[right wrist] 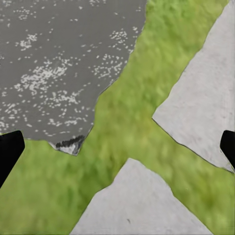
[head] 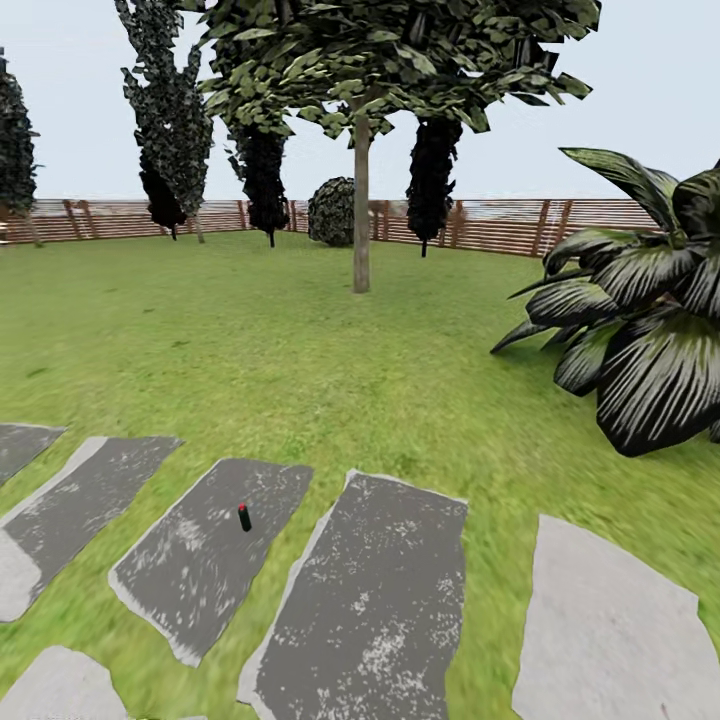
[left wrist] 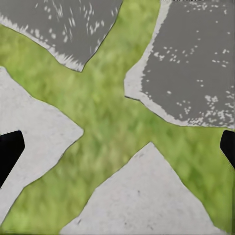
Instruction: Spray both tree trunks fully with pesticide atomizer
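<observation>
Head view first: the atomizer is a tiny dark bottle with a red top, standing upright on one of the dark grey stone slabs in the lower left of the lawn. Further back, a tree with a straight pale trunk rises from the grass, well apart from the bottle. Behind it runs the slatted wooden fence, with a few all-black trees and a round bush along it. A big striped-leaf plant sits on the right.

Left wrist view: the left claw hangs over grass and slabs, its two black fingertips spread wide at opposite edges, nothing between them.

Right wrist view: same deal, the right claw is spread wide over a grassy seam between slabs, fingertips pinching nothing.
</observation>
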### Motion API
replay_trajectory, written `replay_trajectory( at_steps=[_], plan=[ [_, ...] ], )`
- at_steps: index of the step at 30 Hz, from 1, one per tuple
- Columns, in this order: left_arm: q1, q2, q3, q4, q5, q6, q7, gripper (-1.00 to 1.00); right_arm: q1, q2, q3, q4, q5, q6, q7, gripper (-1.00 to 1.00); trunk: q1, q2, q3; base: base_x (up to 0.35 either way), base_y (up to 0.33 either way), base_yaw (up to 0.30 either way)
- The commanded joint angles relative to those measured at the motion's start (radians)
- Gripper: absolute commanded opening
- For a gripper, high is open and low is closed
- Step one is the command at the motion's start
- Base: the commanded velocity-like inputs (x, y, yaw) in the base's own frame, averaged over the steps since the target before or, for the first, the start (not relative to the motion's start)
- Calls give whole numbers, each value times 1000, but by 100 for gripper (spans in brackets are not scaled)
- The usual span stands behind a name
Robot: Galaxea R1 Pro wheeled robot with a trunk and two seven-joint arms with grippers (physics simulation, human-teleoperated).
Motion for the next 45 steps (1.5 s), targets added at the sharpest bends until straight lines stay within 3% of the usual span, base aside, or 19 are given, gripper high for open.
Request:
replay_trajectory(
  at_steps=[1,45],
  plan=[
    [0,0,0,0,0,0,0,100,0,0,0,0,0,-1,0,100,0,0,0,176,-231,275],
    [0,0,1,0,0,0,0,100,0,1,0,0,0,0,0,100,0,0,0,171,-233,275]
  ],
)
